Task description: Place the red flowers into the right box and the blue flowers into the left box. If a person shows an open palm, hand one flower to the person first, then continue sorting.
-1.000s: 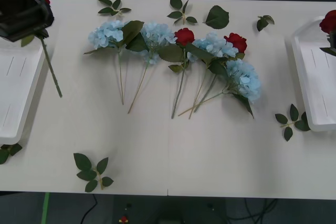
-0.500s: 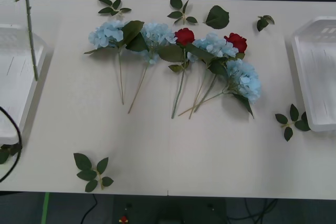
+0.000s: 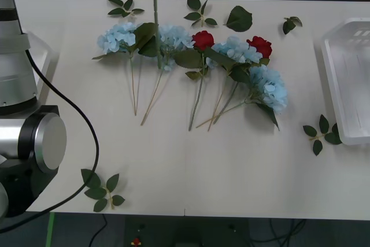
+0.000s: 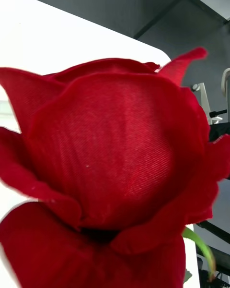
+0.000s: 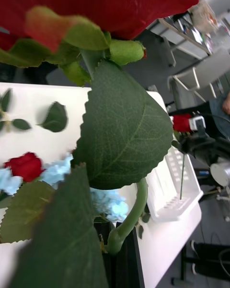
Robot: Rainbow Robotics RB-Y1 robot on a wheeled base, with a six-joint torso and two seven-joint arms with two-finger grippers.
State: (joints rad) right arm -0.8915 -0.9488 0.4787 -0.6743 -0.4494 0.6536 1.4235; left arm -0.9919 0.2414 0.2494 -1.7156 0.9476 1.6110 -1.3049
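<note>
The left tool (image 5: 117,264) is clamped on the thin green stem of a big red cloth rose (image 5: 96,0) with a wide green leaf. It holds the rose up in the air, well apart from the right box (image 3: 347,85), a flat white plastic tray. Below it, on the pale tabletop (image 3: 231,172), four soft blue flower bunches (image 3: 173,39) and two small red roses (image 3: 203,40) lie in a row, away from the right box. Farther off, the right tool (image 5: 184,144) hangs just above the right box. It looks clamped on a second red rose (image 5: 181,123), with the stem pointing down at the tray.

I think the step is putting red roses in the right box. Next, the right tool should let go, and the left tool must carry its rose over to the right box
</note>
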